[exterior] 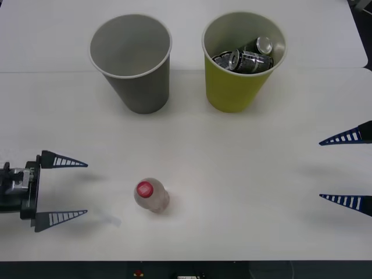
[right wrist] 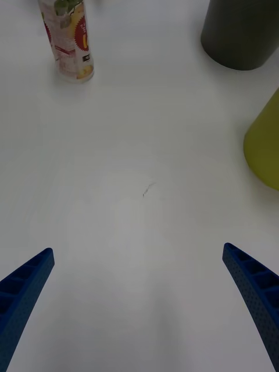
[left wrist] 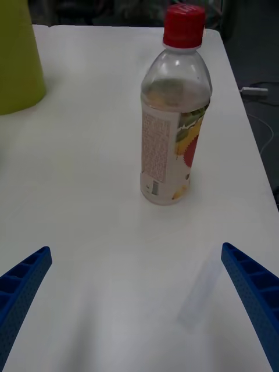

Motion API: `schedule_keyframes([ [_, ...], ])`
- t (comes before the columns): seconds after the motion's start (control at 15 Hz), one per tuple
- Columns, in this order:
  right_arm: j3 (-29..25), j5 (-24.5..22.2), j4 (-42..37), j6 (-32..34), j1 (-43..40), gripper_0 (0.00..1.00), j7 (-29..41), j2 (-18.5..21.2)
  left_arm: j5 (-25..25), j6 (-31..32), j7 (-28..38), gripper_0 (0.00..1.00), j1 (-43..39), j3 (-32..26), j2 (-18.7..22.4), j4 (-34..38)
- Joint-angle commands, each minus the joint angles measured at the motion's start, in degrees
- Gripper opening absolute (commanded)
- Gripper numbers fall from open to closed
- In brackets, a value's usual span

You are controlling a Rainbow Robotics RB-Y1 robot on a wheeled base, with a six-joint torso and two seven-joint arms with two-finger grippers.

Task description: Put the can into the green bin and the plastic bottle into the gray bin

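The plastic bottle (exterior: 151, 195) (left wrist: 174, 125) (right wrist: 68, 38) stands upright near the table's front, clear with a red cap and a pale label. My left gripper (exterior: 86, 189) (left wrist: 136, 308) is open at the table's left, level with the bottle and a short way from it. The gray bin (exterior: 132, 61) (right wrist: 241, 32) stands empty at the back left. The green bin (exterior: 241, 58) (left wrist: 17, 55) (right wrist: 264, 145) at the back right holds several dark cans (exterior: 244, 58). My right gripper (exterior: 321, 170) (right wrist: 136, 308) is open at the right edge, apart from everything.
The white table (exterior: 232, 174) has free room between the two grippers and in front of the bins. Its front edge runs just below the bottle. A seam crosses the table behind the bins.
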State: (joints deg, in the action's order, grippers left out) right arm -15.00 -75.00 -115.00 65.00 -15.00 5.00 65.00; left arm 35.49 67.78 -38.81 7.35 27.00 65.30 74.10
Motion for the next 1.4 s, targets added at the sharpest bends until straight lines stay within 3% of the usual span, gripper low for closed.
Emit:
schedule_keyframes([
  [0.07, 0.0, 0.0, 0.0, 0.0, 0.0, 1.00, 0.0, 0.0, -5.8, 0.0, -2.5, 1.00, 2.1, 6.5, -0.1, -1.4],
  [0.2, 0.0, 0.0, 0.0, 0.0, 0.0, 1.00, 0.0, 0.0, -9.0, 0.1, -3.5, 1.00, 2.9, 9.5, -1.0, -1.5],
  [0.47, 0.0, 0.0, 0.0, 0.0, 0.0, 1.00, 0.0, 0.0, -9.4, 0.0, -4.4, 1.00, 3.5, 11.1, -4.6, -1.5],
  [0.93, 0.0, 0.0, 0.0, 0.0, 0.0, 1.00, 0.0, 0.0, -15.1, -0.1, -9.9, 1.00, 9.0, 19.1, -10.5, -8.0],
  [1.4, 0.0, 0.0, 0.0, 0.0, 0.0, 1.00, 0.0, 0.0, -19.2, -3.0, -12.5, 1.00, 12.5, 24.9, -15.0, -8.8],
])
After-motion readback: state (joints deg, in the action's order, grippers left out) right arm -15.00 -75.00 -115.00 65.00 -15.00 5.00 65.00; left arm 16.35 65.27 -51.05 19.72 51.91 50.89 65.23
